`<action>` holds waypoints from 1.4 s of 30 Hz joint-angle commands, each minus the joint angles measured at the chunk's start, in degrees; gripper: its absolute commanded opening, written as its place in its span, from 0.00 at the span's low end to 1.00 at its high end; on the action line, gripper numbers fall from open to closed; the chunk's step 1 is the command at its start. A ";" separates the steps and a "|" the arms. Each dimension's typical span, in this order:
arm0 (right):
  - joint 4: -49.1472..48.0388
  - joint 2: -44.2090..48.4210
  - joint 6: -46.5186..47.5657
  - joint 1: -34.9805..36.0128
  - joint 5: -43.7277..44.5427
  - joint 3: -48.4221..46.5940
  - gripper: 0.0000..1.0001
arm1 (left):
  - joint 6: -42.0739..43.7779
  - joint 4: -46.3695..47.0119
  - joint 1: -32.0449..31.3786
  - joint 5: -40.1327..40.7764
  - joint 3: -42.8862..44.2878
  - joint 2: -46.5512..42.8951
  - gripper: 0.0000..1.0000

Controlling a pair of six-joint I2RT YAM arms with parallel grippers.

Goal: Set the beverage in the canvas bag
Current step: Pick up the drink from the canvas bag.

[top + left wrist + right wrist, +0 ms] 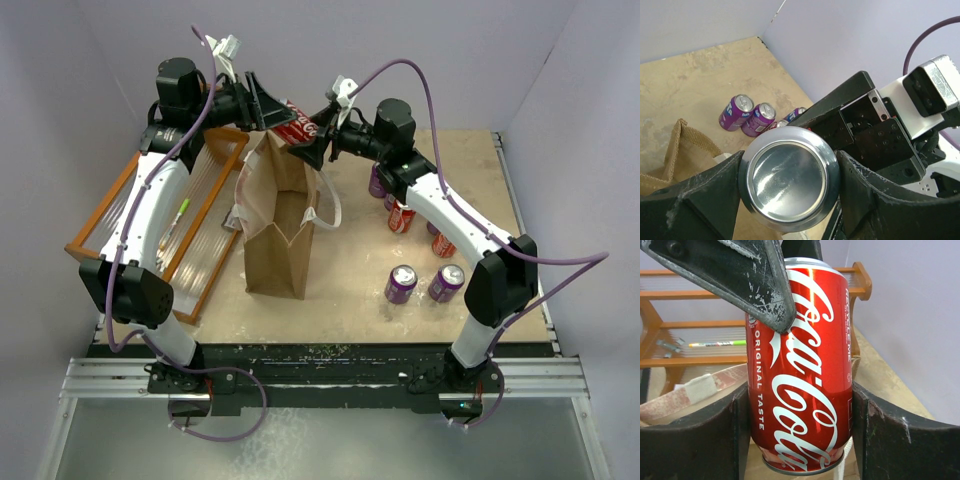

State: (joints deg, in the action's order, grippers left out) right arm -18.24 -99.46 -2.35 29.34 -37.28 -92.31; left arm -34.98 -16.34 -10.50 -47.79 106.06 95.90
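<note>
The beverage, a red Coca-Cola can (298, 128), hangs in the air over the back end of the canvas bag (275, 225), a tall tan bag with white loop handles. My left gripper (275, 115) is shut on the can near its base, whose silver bottom (787, 177) fills the gap between the two fingers. My right gripper (312, 140) comes in from the other side. In the right wrist view its fingers press both sides of the can (800, 370), with a left finger (750, 275) clamped higher up. The bag's edge (685, 150) shows below.
An orange slatted rack (110, 200) holding a green pen (177, 217) stands left of the bag. Two purple cans (401, 283) stand at the front right, and red and purple cans (401, 216) cluster under the right arm. White walls enclose the table.
</note>
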 commanded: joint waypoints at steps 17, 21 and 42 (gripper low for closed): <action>3.42 8.76 5.33 -1.30 2.70 0.69 0.00 | 12.31 -0.52 2.61 -4.19 -4.16 -2.68 0.99; 6.19 9.77 7.94 -1.40 2.50 0.91 0.00 | 14.94 -3.34 3.03 -1.87 -2.02 -1.09 0.99; 5.98 11.38 7.27 -1.39 -2.81 0.23 0.00 | 18.22 -9.93 0.46 4.97 -3.38 1.94 0.97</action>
State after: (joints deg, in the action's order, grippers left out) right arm -2.74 -93.69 5.63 27.44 -34.57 -89.52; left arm -19.86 -24.84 -9.19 -46.92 103.66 96.79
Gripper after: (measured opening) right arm 0.692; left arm 0.980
